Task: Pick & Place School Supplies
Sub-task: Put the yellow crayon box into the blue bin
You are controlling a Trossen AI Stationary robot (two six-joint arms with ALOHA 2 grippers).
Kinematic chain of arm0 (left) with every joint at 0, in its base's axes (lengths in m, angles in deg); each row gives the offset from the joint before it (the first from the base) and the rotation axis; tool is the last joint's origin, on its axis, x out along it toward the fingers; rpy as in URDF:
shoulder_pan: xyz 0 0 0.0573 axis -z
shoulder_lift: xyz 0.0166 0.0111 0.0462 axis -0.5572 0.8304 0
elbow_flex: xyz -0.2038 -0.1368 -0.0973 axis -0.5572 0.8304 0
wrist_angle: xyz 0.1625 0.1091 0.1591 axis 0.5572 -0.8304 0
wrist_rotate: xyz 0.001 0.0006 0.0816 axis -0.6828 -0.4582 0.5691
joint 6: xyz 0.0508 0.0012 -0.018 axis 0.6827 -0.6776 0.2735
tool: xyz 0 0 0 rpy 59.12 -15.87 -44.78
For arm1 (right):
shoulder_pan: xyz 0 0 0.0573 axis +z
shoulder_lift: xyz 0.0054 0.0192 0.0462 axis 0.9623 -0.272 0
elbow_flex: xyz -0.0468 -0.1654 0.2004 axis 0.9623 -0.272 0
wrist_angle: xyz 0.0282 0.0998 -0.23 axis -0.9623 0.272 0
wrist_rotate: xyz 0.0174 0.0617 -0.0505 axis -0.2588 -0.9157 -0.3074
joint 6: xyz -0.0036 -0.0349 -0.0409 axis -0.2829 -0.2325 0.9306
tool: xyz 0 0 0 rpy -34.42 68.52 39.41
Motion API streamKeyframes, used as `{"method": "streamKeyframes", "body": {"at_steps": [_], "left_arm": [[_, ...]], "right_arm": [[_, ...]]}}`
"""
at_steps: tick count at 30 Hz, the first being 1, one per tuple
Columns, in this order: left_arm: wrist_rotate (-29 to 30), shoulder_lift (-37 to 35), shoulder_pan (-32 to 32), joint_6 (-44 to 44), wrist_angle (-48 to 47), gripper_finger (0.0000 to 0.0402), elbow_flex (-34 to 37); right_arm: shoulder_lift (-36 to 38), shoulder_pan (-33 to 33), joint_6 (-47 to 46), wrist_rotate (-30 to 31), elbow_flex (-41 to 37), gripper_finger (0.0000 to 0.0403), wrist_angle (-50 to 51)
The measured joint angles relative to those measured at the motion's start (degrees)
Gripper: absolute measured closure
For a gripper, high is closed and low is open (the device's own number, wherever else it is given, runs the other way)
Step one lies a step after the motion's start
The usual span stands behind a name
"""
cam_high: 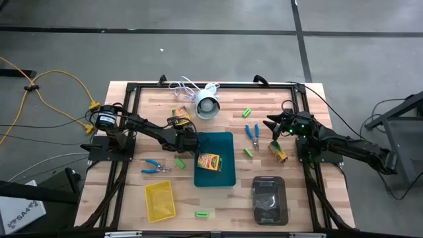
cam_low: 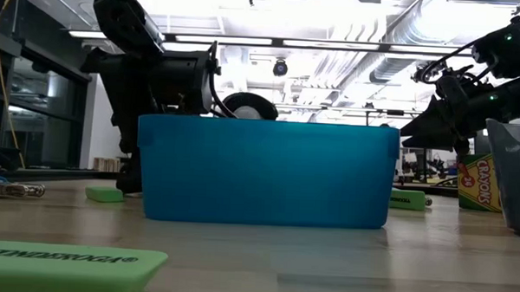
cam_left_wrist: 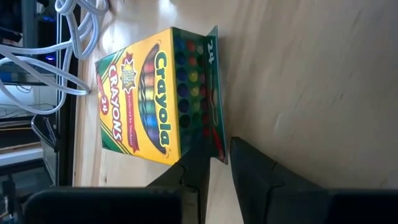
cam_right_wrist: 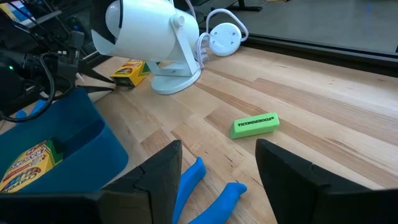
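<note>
Crayon box no. 1 (cam_high: 180,117) lies flat on the bench (cam_high: 132,198) upper-centre in the high view, just left of the white lamp-like device (cam_high: 206,104) and its cable. Left tool (cam_high: 190,137) sits right below that box. In the left wrist view the box (cam_left_wrist: 149,99) fills the frame centre, flap open, with the flap corner at the left tool (cam_left_wrist: 216,146). Can't tell if it's clamped on the flap or just touching it.

Box no. 2 (cam_high: 209,162) lies inside the teal tray (cam_high: 225,180) at mid-frame. Box no. 3 (cam_high: 278,152) stands on the bench right of centre, near the right arm.

4 green erasers (cam_high: 248,113):
- 1 right of the lamp
- 1 right of the teal tray (cam_high: 248,152)
- 1 left of the teal tray (cam_high: 179,162)
- 1 at bottom centre (cam_high: 202,214)

2 blue-handled pliers: 1 pair (cam_high: 252,133) betw. the tray and the right arm, the other (cam_high: 154,166) left of centre, above the yellow tray (cam_high: 159,200).

Right tool (cam_high: 271,125) hangs just right of the 1st pair, fingers wide apart w/ nothing held. In the right wrist view the blue handles (cam_right_wrist: 199,180) show betw. its fingers.

Dark grey tray (cam_high: 269,198) sits lower right.
</note>
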Motion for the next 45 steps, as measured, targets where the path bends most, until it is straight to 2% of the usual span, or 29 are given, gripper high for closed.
{"method": "streamKeyframes", "body": {"at_steps": [18, 27, 45], "left_arm": [[-0.1, 0.7, -0.6, 0.2, 0.4, 0.0347, -0.1], [0.7, 0.8, -0.6, 1.3, 0.7, 0.0396, -0.1], [1.5, -0.1, 0.2, 2.3, -2.1, 0.0401, -0.3]], "right_arm": [[0.0, 0.0, 0.0, 0.0, 0.0, 0.0206, 0.0], [0.0, 0.0, 0.0, 0.0, 0.0, 0.0206, 0.0], [0.0, 0.0, 0.0, 0.0, 0.0, 0.0206, 0.0]]}}
